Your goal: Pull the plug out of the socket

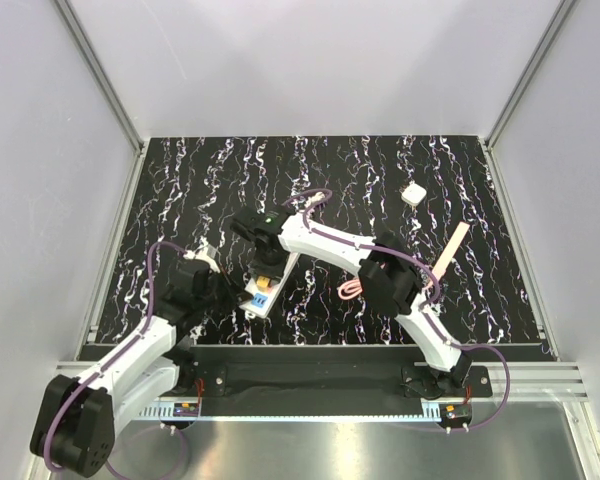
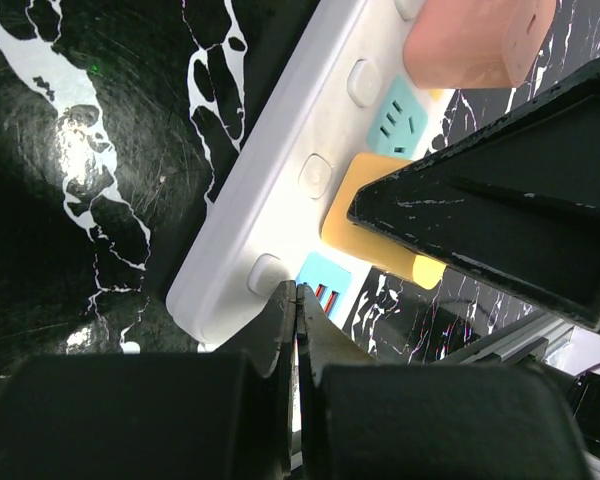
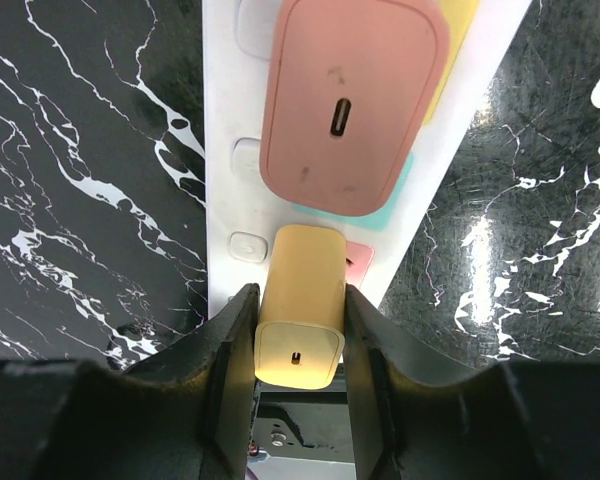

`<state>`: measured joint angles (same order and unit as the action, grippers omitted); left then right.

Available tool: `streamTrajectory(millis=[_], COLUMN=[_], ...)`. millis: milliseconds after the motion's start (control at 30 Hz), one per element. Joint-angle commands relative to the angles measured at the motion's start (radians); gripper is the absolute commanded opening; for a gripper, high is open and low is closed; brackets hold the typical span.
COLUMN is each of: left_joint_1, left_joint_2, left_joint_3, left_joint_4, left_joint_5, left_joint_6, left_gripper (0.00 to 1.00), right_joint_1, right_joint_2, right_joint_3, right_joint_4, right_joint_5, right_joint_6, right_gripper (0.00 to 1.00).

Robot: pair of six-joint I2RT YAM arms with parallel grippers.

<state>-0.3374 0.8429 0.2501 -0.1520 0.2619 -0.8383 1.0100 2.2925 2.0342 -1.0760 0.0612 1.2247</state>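
My left gripper (image 2: 297,320) is clenched shut on nothing, its tips over the near end of the power strip (image 2: 280,190), which lies mid-table between my arms. My right gripper (image 3: 300,300) grasps the yellow plug (image 3: 298,345), which stands on the strip just near of a pink plug (image 3: 350,100).

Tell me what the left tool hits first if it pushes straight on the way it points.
The socket: the shut left tool aims at its near end, beside the blue patch. The tips may already touch it; depth is unclear.
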Motion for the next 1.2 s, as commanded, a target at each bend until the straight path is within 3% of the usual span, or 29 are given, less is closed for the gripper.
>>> streamTrajectory(millis=[0,600,900,1033,1067,1133,1167], left_joint_1=[0.005,0.005,0.005,0.005,0.003,0.005,0.005], left_joint_2=[0.051,0.119,0.019,-0.048,-0.056,-0.065,-0.067], left_joint_3=[-0.014,-0.009,0.002,0.037,0.063,0.087,0.097], left_joint_4=[-0.074,-0.038,-0.046,-0.095,-0.11,-0.152,-0.159], left_joint_5=[-0.035,-0.026,0.031,0.025,0.02,0.014,0.016], left_joint_6=[0.051,0.054,0.058,0.076,0.083,0.107,0.113], left_gripper=[0.0,0.0,0.0,0.0,0.0,0.0,0.0], right_joint_1=[0.01,0.024,0.024,0.012,0.004,-0.065,-0.105], right_joint_2=[0.015,0.082,-0.054,-0.194,-0.285,-0.463,-0.529], right_joint_3=[0.113,0.36,0.319,0.148,0.082,-0.18,-0.283], right_joint_4=[-0.038,-0.17,-0.177,-0.122,-0.04,0.101,0.293], right_joint_5=[0.011,0.035,0.172,0.354,0.362,0.251,0.17], right_joint_6=[-0.022,-0.039,-0.158,-0.27,-0.293,-0.386,-0.43], right_gripper=[0.0,0.0,0.0,0.0,0.0,0.0,0.0])
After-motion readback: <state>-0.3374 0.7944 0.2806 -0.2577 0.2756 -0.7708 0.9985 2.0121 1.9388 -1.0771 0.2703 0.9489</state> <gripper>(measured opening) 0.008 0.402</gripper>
